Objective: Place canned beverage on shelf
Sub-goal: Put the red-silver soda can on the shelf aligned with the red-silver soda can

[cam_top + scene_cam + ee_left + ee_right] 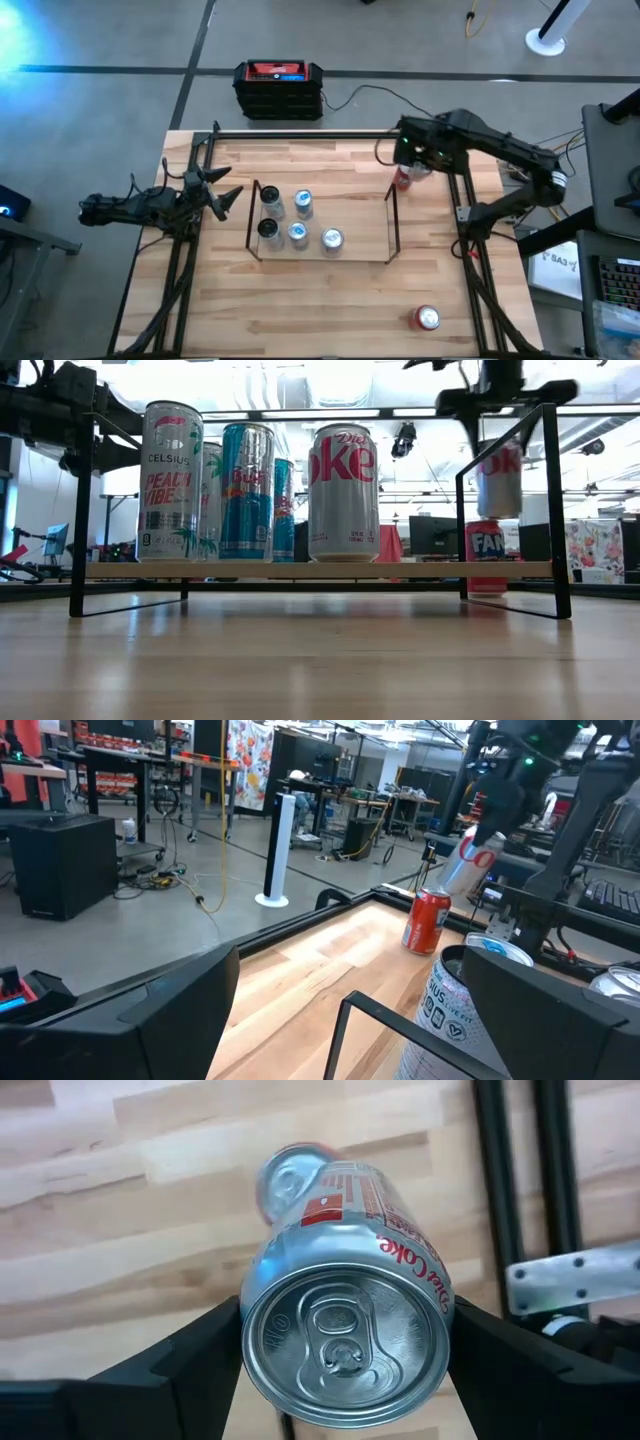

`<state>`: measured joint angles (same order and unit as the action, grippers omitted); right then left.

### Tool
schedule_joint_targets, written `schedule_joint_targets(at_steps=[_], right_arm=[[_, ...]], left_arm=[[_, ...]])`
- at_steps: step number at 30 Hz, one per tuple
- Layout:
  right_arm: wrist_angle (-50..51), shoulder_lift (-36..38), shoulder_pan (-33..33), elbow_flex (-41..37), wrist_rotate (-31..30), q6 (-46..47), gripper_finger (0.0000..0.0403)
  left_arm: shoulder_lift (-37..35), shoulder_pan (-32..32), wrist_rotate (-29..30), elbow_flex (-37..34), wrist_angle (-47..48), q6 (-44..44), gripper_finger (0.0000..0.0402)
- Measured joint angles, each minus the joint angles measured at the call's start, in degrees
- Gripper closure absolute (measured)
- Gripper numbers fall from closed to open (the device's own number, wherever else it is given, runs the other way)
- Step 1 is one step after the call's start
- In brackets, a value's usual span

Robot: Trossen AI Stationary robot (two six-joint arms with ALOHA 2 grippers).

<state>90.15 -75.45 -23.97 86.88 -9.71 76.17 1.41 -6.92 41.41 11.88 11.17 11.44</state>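
Right tool [345, 1342] is clamping a silver Diet Coke can [345, 1330] between its fingers, holding it lifted off the table [340, 300] near the far right corner, just outside the right end frame of the shelf [322, 256]. In the low view the can [498, 478] is hanging above a red Fanta can [487, 555] that is standing on the table below it. Five cans are sitting on the shelf's left half, including another Diet Coke [343, 493] and a Celsius can [171, 480]. One more red can [427, 318] is standing near the table's front right corner. Left tool [222, 192] is waiting at the left edge, fingers spread open, holding nothing.
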Motion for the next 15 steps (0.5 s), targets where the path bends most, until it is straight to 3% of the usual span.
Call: schedule_joint_targets(at_steps=[7, 15], right_arm=[[-0.25, -5.81, -3.10, 5.19, 6.60, -5.51, 0.0116], [-0.06, -5.71, -3.09, 5.94, 7.17, -5.93, 0.0117]], left_arm=[[0.00, -0.02, 0.00, 0.00, -0.01, 0.00, 0.0033], [0.00, -0.02, 0.00, 0.00, -0.01, 0.00, 0.0033]])
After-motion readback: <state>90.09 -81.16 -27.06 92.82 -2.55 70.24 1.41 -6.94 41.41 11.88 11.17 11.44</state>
